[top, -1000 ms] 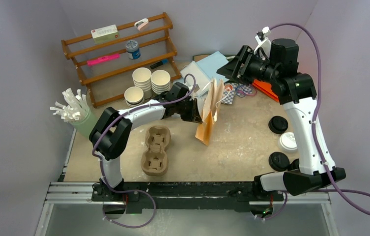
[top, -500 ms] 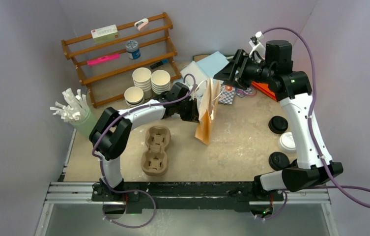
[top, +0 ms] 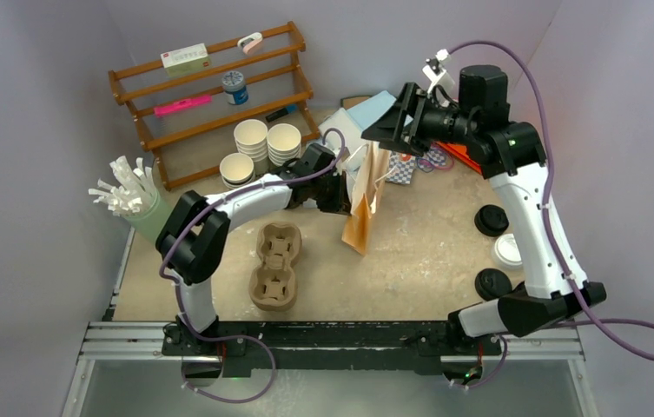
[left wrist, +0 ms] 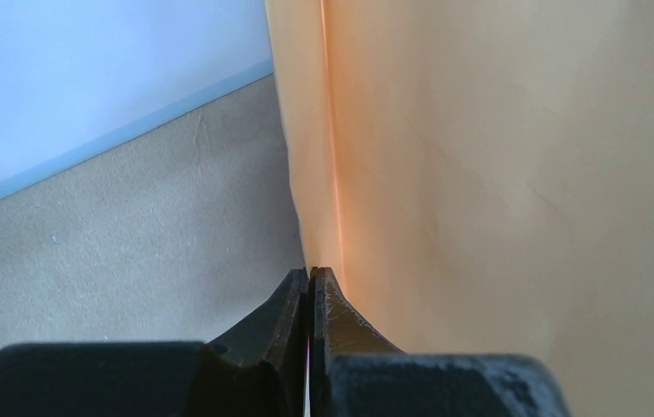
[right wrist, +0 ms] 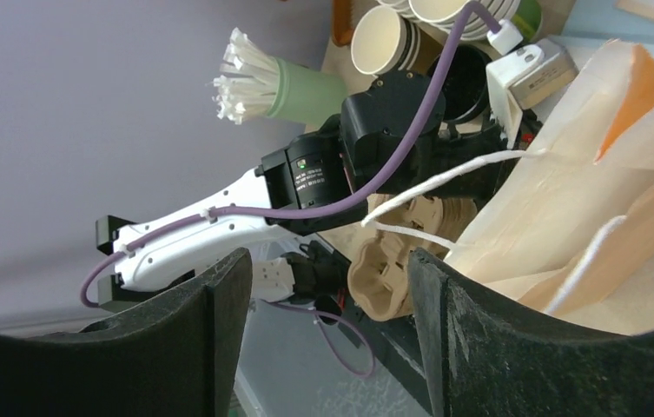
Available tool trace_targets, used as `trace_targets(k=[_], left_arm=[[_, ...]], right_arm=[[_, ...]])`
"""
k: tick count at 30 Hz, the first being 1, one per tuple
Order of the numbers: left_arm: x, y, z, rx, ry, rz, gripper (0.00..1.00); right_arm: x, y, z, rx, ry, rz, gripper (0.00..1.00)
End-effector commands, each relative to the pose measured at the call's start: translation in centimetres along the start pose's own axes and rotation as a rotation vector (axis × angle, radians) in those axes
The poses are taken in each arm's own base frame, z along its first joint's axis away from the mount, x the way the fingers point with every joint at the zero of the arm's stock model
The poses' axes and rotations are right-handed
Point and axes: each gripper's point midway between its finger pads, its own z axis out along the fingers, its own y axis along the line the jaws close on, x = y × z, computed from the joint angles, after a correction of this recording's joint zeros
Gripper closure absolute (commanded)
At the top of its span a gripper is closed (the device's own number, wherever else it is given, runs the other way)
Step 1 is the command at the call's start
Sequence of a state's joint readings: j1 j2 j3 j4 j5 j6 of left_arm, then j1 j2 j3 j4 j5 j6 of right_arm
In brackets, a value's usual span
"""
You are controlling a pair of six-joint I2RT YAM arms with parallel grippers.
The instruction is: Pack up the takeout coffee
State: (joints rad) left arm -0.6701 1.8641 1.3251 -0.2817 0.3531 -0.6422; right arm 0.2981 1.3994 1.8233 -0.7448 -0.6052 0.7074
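Since the earlier frame your right gripper (top: 386, 117) has swung left; its fingers are spread and empty above the paper bag (top: 366, 195). Your left gripper (left wrist: 309, 282) is pinched closed on the bag's edge. Farther back, the takeout cups (top: 251, 139) stand stacked beside the wooden rack (top: 210, 95), well apart from both grippers' fingers.

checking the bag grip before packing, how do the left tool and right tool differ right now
The left tool is shut, pinching an edge of the paper bag; the right tool is open with nothing in it. The left tool sits low beside the bag, close to the table; the right tool is raised, up near the bag's top. Both are black and at the same bag.
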Motion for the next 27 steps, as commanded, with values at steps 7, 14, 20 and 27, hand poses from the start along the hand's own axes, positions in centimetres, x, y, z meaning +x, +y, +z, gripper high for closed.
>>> trace_targets(k=[7, 14, 20, 27], left_arm=[[-3.3, -2.9, -3.3, 0.013, -0.117, 0.038, 0.98], [-2.9, -2.6, -3.2, 0.006, -0.108, 0.023, 0.98], [-2.7, -2.8, -3.2, 0.021, -0.106, 0.021, 0.98], [-2.6, -3.4, -3.2, 0.058, -0.101, 0.021, 0.98]], right_arm=[[1.6, -1.2, 0.2, 0.193, 0.043, 0.025, 0.32], [3.6, -7.5, -0.4, 0.445, -0.004, 0.122, 0.32], [5.4, -9.7, -0.5, 0.49, 0.04, 0.1, 0.35], [5.5, -11.6, -0.2, 0.543, 0.021, 0.092, 0.47]])
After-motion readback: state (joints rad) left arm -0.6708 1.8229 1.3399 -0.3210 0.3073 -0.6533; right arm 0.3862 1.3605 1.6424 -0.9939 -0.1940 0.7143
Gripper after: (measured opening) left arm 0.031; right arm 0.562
